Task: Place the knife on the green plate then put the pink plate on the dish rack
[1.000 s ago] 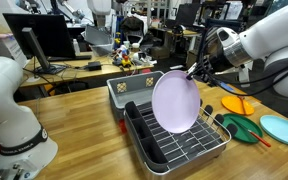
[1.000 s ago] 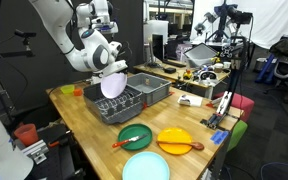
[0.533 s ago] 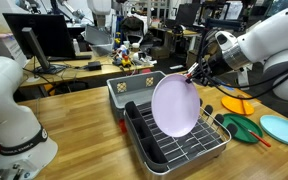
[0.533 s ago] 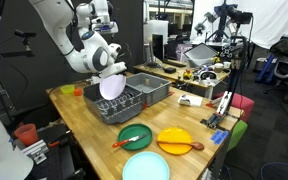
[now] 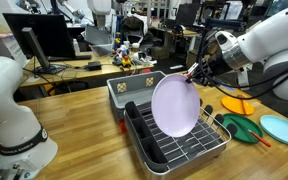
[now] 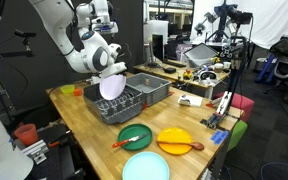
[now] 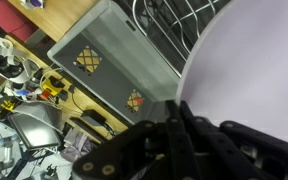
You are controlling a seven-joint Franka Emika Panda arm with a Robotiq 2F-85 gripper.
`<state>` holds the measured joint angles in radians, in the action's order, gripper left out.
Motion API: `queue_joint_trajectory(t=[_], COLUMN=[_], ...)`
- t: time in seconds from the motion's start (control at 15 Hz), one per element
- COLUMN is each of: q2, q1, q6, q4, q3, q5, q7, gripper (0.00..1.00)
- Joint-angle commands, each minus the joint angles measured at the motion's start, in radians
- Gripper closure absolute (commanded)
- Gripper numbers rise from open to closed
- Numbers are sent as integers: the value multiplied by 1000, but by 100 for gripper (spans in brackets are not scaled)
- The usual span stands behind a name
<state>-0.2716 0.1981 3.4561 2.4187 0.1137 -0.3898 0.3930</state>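
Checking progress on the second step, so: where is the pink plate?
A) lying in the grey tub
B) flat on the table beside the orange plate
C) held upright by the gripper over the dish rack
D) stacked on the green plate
C: the gripper clamps the pink plate at its upper rim, upright above the dish rack.

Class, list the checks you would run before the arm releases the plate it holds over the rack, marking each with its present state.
1. The small red-orange knife lies on the round dark green plate: ok.
2. The claw is shut on the large pale pink plate at its rim: ok.
3. Pink plate upright over the silver wire dish rack: ok.
4. Plate's lower edge seated between rack wires: cannot tell.
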Motion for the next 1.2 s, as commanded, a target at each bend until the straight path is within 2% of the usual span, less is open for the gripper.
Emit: queue_joint_trajectory(t=[0.0, 0.07, 0.47, 0.87, 1.07, 1.13], q2=[0, 9, 80, 175, 177, 165], q1=[0, 17, 78, 176, 187, 170], q6=[0, 0, 2, 1, 0, 0], q4=[0, -2, -38, -20, -15, -37], q3=[0, -20, -84, -150, -134, -129], q5=[0, 15, 78, 260, 306, 270], q7=[0, 18, 110, 268, 266, 242], gripper=[95, 99, 99, 99, 99, 99])
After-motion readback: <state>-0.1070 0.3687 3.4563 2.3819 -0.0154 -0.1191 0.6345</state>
